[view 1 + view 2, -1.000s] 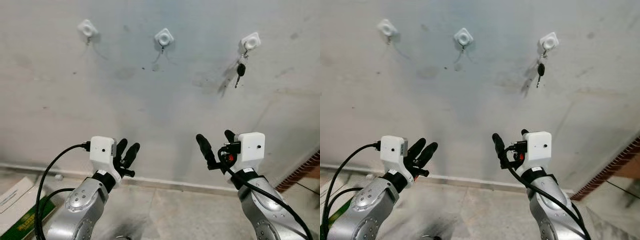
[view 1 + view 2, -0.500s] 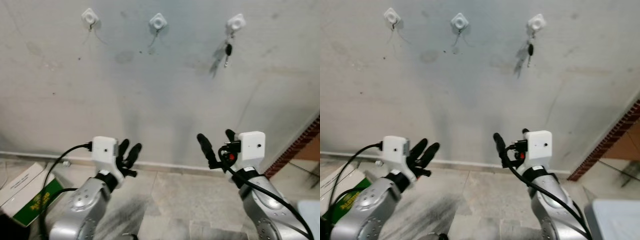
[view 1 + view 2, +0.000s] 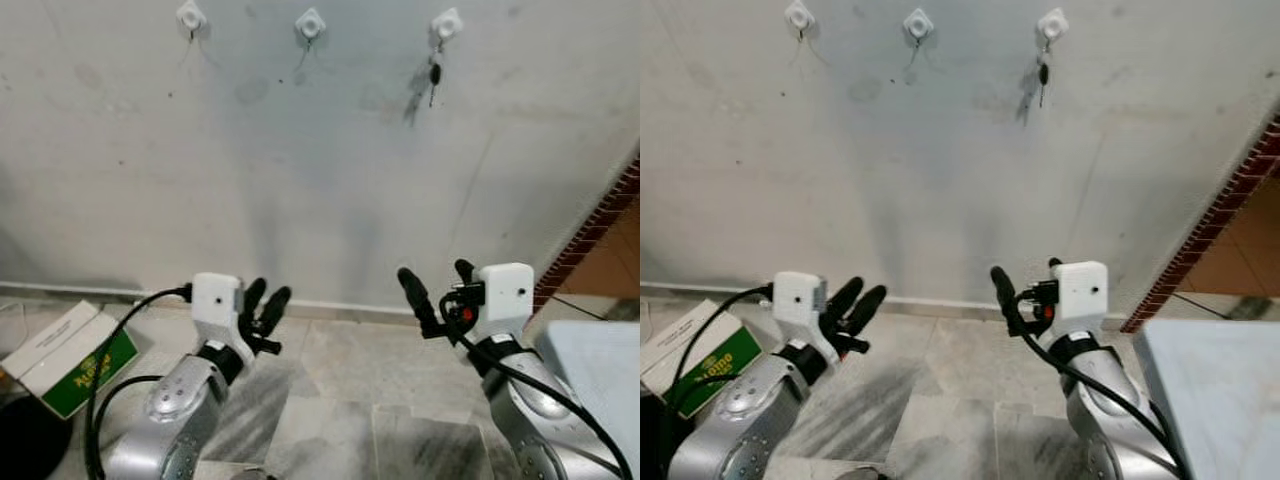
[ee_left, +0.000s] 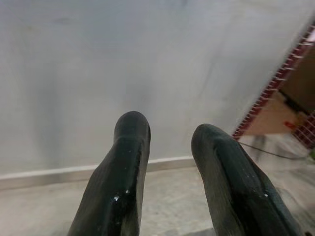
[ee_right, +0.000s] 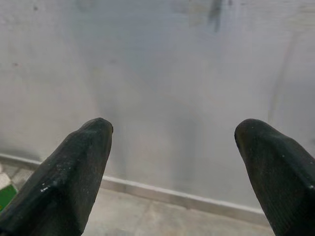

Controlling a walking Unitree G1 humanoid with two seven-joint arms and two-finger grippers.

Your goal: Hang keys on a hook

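Three white hooks sit high on the grey wall: left hook (image 3: 191, 15), middle hook (image 3: 310, 22), right hook (image 3: 446, 23). A bunch of keys (image 3: 434, 75) with a black head hangs from the right hook. Far below the hooks, both arms are raised towards the wall. My left gripper (image 3: 266, 294) is empty, with a narrow gap between its fingers (image 4: 130, 147). My right gripper (image 3: 433, 272) stands wide open and holds nothing; its fingertips (image 5: 93, 140) frame bare wall.
A green and white box (image 3: 65, 355) lies on the tiled floor at the left, with a dark object (image 3: 20, 440) in front of it. A red brick edge (image 3: 600, 225) ends the wall at the right. A pale flat surface (image 3: 605, 365) juts in at lower right.
The whole view has drawn back from the wall, so the hooks and keys appear smaller and higher. The box and brick edge have come more fully into view. Both grippers keep their pose.
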